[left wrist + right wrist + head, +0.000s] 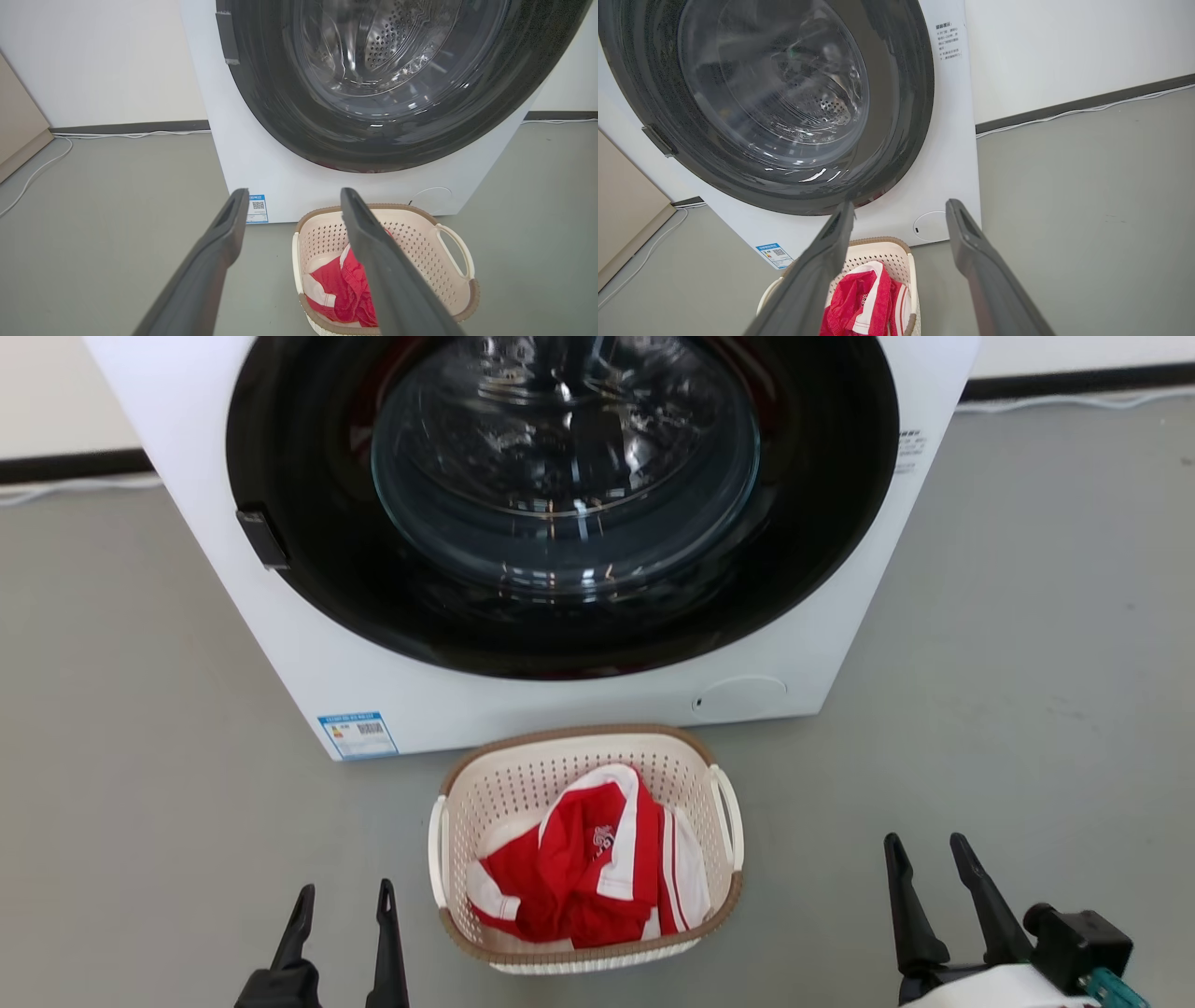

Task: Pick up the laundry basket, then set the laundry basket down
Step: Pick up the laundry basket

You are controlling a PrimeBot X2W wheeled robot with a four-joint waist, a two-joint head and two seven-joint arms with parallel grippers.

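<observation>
Head view: entire laundry basket (523, 784)

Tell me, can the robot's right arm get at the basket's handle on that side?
Probably yes. The right gripper is open, beside the laundry basket, and nothing stands between it and the white loop handle facing it.
</observation>
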